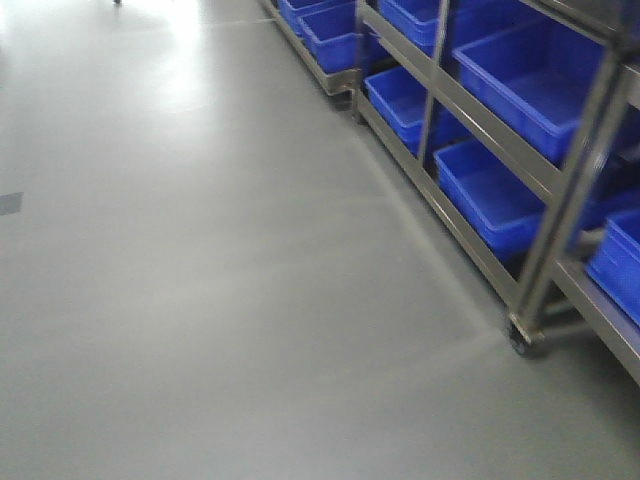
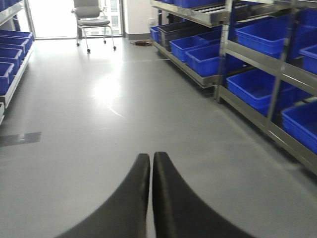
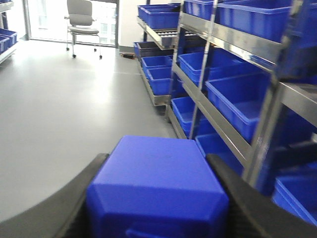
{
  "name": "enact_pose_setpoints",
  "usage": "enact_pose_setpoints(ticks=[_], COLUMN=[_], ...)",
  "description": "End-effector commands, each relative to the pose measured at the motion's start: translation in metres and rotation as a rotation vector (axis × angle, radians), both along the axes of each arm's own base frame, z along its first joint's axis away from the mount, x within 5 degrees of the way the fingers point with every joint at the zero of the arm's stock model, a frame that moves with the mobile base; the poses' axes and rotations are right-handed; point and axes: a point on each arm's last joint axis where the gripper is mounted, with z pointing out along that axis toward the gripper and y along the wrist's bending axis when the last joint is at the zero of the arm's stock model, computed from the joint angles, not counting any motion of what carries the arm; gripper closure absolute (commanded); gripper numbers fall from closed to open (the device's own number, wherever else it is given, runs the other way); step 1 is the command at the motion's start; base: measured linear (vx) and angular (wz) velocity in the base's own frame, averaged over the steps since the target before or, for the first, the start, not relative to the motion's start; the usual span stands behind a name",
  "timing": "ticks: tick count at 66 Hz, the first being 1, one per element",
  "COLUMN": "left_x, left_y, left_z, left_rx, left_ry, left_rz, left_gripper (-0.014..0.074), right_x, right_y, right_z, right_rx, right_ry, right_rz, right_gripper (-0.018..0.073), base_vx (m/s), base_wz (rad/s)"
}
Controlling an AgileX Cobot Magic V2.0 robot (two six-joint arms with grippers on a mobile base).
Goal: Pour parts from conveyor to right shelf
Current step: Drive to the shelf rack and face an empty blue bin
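Note:
My right gripper [image 3: 157, 156] is shut on a bright-blue plastic block [image 3: 158, 188], which fills the gap between its two black fingers; no stud shows. The right shelf [image 3: 233, 40], a stainless-steel rack with large deep-blue bins [image 3: 237, 99], stands close on the right of the block. It also shows in the front view [image 1: 490, 128] and in the left wrist view [image 2: 257, 57]. My left gripper [image 2: 151, 156] is shut and empty above the grey floor. The conveyor is out of view.
Glossy grey floor [image 1: 200, 250] lies ahead and to the left. The rack's caster wheel [image 1: 525, 340] stands near me. A second rack with blue bins [image 2: 12, 54] is far left. A grey chair [image 2: 91, 20] stands by the bright window at the far end.

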Motion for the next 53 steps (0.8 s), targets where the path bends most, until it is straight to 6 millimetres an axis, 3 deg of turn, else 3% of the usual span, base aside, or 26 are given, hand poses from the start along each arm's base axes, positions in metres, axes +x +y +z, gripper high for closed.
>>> enact_pose_setpoints(ticks=[1,53], left_x=[0.0012,0.0012], left_y=[-0.0002,-0.0002], left_z=[0.0122,0.0122], left_rx=[-0.012,-0.012], left_ry=[-0.078,-0.078], left_rz=[-0.001,-0.001], left_gripper=[0.0602,0.0602], right_x=[0.0002,0.0002], right_y=[-0.0022,-0.0022], right_z=[0.014,0.014], right_rx=[0.008,0.008], right_ry=[-0.082,-0.082], right_rz=[-0.025,-0.025], right_gripper=[0.0564,0.0564], base_vx=[0.8,0.77], base_wz=[0.34,0.18])
